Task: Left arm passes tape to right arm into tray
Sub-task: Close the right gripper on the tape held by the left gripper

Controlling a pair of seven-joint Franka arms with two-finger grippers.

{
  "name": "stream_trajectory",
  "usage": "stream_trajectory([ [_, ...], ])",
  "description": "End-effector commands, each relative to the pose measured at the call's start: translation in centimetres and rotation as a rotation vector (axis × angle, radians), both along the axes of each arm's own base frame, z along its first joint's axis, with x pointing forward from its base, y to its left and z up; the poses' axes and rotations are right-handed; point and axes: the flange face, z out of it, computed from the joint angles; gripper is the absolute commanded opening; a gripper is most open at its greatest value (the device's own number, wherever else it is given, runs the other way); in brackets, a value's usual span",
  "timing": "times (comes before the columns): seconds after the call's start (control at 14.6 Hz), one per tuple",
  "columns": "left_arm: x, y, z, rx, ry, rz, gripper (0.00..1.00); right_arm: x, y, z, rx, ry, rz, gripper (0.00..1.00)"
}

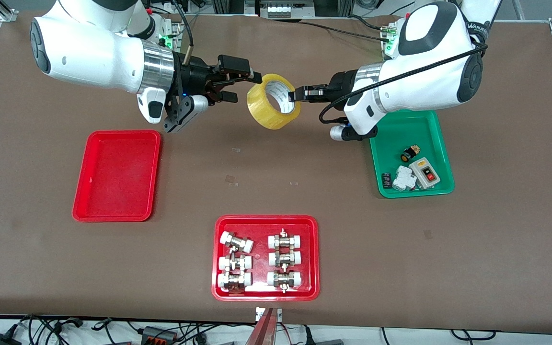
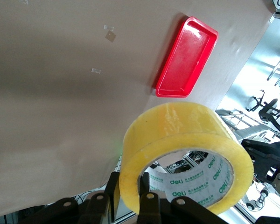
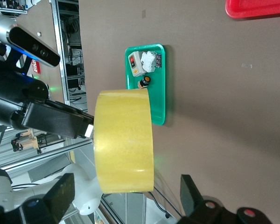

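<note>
Over the brown counter (image 1: 304, 191), the plain red tray (image 1: 117, 175) lies bare at the right arm's end. Above the middle, the left gripper (image 1: 294, 95) pinches the wall of the yellow tape (image 1: 272, 101), holding it aloft. The right gripper (image 1: 240, 85) hovers just beside the roll, fingers spread, not touching it.

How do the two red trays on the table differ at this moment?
The plain red tray, toward the right arm's end of the table, holds nothing, while the red tray with fittings carries six white-capped metal fittings in two columns. The tray with fittings lies nearer the front camera, about mid-table; the plain one lies farther back. Both are red, rectangular, round-cornered, with a raised rim, and look alike in size.
</note>
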Motion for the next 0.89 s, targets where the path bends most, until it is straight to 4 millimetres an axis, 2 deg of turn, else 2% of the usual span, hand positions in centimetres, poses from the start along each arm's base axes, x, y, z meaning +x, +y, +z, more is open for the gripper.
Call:
stream_trajectory([
  [0.0, 0.4, -0.1, 1.1, -0.030, 0.005, 0.004, 0.00, -0.1, 0.8, 0.3, -0.009, -0.010, -0.021, 1.00],
  [0.27, 0.5, 0.0, 1.1, -0.030, 0.005, 0.006, 0.00, 0.5, 1.6, -0.9, -0.008, -0.020, -0.049, 1.00],
  [0.62, 0.4, -0.1, 1.1, -0.031, 0.004, 0.003, 0.00, 0.0, 2.6, -0.9, -0.006, -0.029, -0.040, 0.98],
  [0.75, 0.4, -0.1, 1.1, -0.031, 0.004, 0.003, 0.00, -0.1, 2.7, -0.9, -0.006, -0.028, -0.037, 0.82],
  [0.82, 0.4, -0.1, 1.1, -0.031, 0.004, 0.003, 0.00, 0.0, 2.6, -0.9, -0.006, -0.028, -0.039, 0.68],
])
